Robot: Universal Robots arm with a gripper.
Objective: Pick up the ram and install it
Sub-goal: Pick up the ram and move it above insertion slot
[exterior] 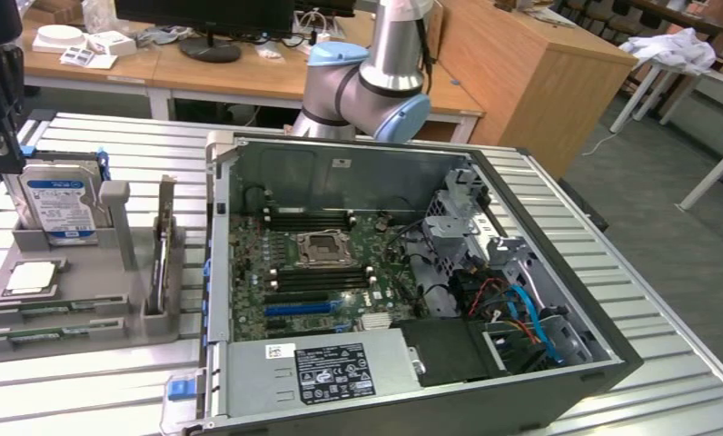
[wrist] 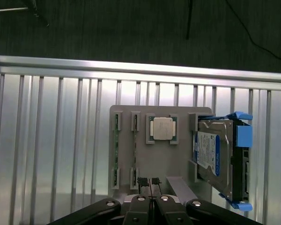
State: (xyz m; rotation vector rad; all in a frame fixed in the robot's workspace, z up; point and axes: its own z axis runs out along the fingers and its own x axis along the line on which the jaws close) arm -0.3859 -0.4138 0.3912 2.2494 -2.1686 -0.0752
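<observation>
Gripper (wrist: 149,181) fingers are pressed together on nothing, hovering above the gray holder (wrist: 178,159) at the exterior view's left. Its slot keeps the ram (wrist: 116,150) on edge, narrow side up, probably for easy pinching.

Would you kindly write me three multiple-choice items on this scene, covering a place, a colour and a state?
1. Where does the hard drive stand? A in the grey holder B inside the computer case C on the monitor
2. What colour is the hard drive's carrier? A red B blue C yellow
3. The gripper is: A wide open B shut C shut on a screwdriver
1A: it stands upright in the holder beside the case. 2B: blue plastic ends. 3B: jaws together, nothing between.
</observation>
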